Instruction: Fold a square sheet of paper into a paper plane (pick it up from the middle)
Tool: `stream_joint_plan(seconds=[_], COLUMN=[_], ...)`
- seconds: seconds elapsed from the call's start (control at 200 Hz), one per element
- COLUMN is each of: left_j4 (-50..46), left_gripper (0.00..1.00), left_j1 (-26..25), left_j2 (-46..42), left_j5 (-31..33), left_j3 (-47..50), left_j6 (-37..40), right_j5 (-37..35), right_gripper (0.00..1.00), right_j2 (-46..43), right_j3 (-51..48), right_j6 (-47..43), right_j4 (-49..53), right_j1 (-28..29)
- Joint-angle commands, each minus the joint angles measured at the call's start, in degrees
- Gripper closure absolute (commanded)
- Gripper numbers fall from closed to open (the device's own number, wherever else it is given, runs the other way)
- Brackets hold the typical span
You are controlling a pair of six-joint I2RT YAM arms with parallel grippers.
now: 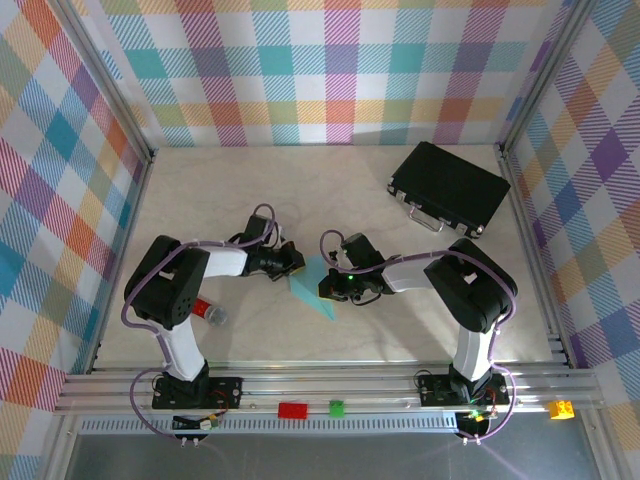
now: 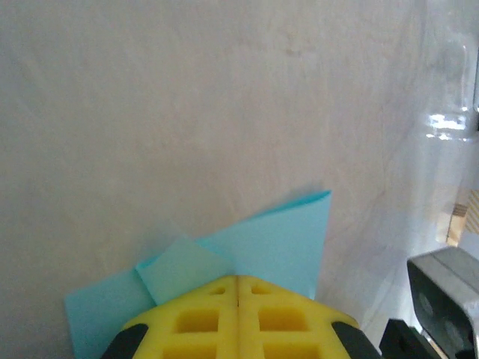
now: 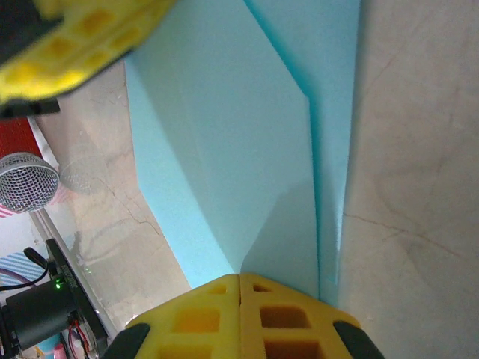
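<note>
Pinching the flimsy, tear-prone square sheet of paper point(image 1: 312, 287) at opposite edges, left pincer point(image 1: 291, 263) and right pincer point(image 1: 329, 286) sit clamped on it, its folds likely the firmest hold.

No readable txt, labels, brands or nums in any view; square sheet of paper point(image 1: 311, 284) plain, black case point(image 1: 450, 185) shows no legible mark at this res

This looks like a robot lab. A left robot arm point(image 1: 175, 290) and a right robot arm point(image 1: 470, 290) are bolted to a metal rail point(image 1: 380, 385) by a pale table point(image 1: 300, 190). Metal bars point(image 1: 105, 75) and bright checked walls point(image 1: 330, 70) close it in. Purple cables point(image 1: 262, 212) loop along the arms. A red toy brick point(image 1: 294, 409) sits near the rail.
</note>
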State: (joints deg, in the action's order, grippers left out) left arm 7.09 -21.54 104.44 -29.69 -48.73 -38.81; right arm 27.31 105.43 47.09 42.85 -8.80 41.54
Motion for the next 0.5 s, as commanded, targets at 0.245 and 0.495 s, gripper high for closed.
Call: stream_joint_plan(seconds=[0.245,0.495], left_j4=[-7.2,-8.9], left_gripper=[0.95,0.93], left_j1=[5.1,5.1], left_j2=[2.1,-7.2], left_j5=[7.3,8.0], left_j3=[-4.8,-3.6], left_j6=[4.7,4.9], right_j5=[-2.5,-2.4], right_gripper=[1.0,1.0], right_j2=[2.5,2.9], right_j3=[-3.2,-1.7], right_j6=[-3.3,-6.2], right_j4=[13.9,16.4], right_j1=[0.3,0.2])
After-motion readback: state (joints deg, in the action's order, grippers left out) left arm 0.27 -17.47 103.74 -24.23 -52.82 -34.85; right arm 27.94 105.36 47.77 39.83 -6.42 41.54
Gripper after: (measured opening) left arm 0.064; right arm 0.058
